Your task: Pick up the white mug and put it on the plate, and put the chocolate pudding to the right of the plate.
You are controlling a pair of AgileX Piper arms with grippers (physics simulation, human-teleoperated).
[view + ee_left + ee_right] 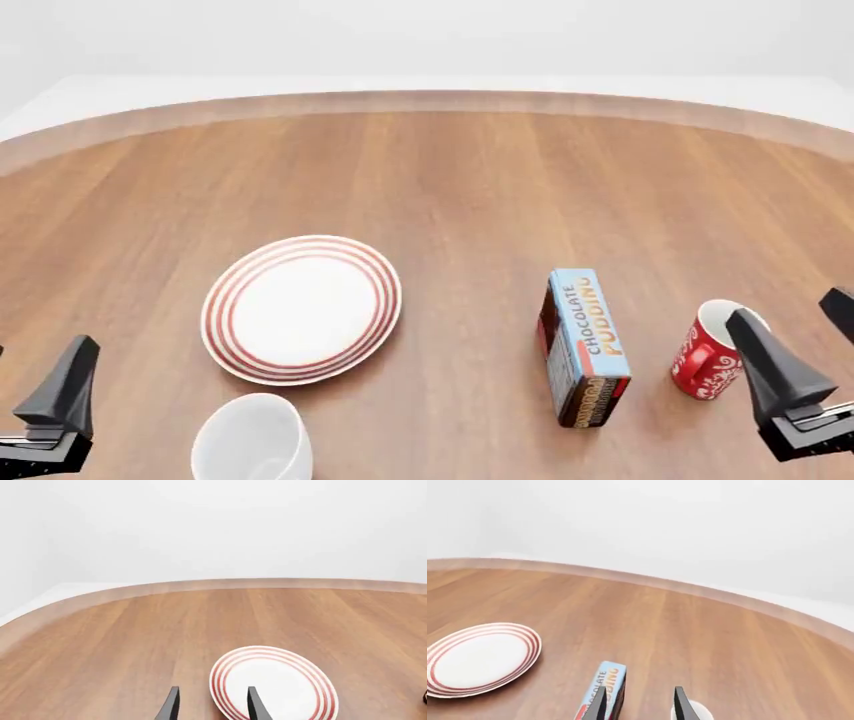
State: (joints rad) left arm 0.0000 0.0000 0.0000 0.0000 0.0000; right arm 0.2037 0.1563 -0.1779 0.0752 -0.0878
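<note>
Two mugs, one glossy white (252,440) at the wooden table's (467,180) near edge, look empty; round ringed plate (302,308) bare; pudding (585,347) carton rectangular. Both grippers (212,706) (639,705) spread, empty.

Pincer (639,706) open – pudding (606,690) beside it, plate (480,659) apart.

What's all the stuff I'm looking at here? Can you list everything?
table: one, brown wood, under everything.
plate: one, white with red rings, left of centre, empty.
white mug: one, plain white, near edge, in front of the plate.
chocolate pudding: one carton, light blue with dark sides, right of the plate.
red mug: one, red with white pattern, right of the carton.
left gripper: one, black, jaws open, holding nothing.
right gripper: one, black, jaws open, holding nothing.
</note>
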